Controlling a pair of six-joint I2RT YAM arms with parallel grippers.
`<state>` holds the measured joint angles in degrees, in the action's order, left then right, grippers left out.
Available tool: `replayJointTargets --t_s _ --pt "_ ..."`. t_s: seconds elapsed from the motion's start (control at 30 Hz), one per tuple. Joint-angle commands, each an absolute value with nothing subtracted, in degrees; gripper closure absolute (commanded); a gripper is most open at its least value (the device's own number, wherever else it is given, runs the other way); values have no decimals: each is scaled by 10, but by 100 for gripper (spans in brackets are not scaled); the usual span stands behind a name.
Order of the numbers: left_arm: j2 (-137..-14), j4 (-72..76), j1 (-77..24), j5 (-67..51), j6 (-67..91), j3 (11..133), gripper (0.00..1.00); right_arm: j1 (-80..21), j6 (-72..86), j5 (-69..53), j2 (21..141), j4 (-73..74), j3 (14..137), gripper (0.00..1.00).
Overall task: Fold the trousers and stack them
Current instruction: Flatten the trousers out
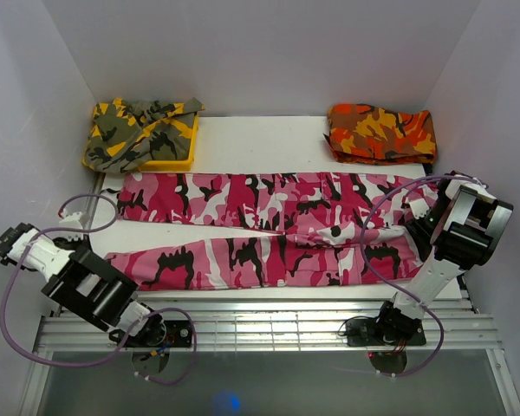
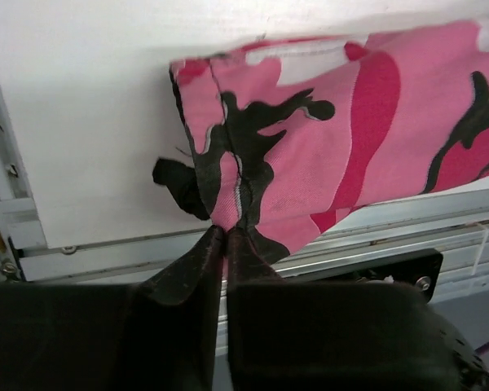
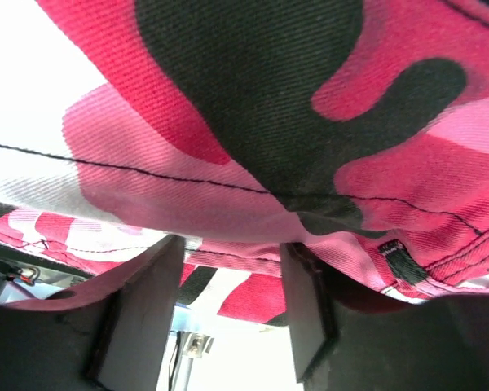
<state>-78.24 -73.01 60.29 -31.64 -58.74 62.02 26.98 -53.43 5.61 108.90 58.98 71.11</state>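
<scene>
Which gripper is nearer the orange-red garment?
Right. The right gripper is at the trousers' waist, near the orange-red garment; the left gripper pinches a leg hem far left.

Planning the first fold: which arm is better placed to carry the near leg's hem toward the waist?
Probably left: the left gripper is shut on that hem of the trousers, while the right gripper sits at the waist end.

Left gripper (image 2: 225,236): fingers pinched together on hem of pink-white-black camouflage cloth trousers (image 2: 350,138). Right gripper (image 3: 228,261): fingers apart.
</scene>
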Motion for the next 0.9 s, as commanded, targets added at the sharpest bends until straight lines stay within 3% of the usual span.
replayJointTargets --t_s 0.0,0.03,0.13,0.23,0.4,0.7,0.8,0.87 --pt "-802 -667 607 -259 -605 583 77 272 -572 35 1078 555 726 41" --pt "-809 -664 609 -264 -606 582 64 272 -575 29 1072 560 726 38" --pt "-804 -690 609 -300 -628 608 46 272 -576 6 1060 584 743 29" --pt "-805 -691 608 -323 -629 657 38 272 -576 -28 1044 613 771 27" --pt "-876 -694 564 -351 -589 729 36 272 -568 -60 1034 648 808 27" --pt "-886 -504 440 -320 -475 595 35 272 -556 -18 1031 601 723 40" --pt "-920 -482 429 -316 -464 588 44 272 -543 -11 1049 585 697 43" --pt "-947 -470 428 -309 -458 590 60 272 -537 -3 1054 567 669 44"
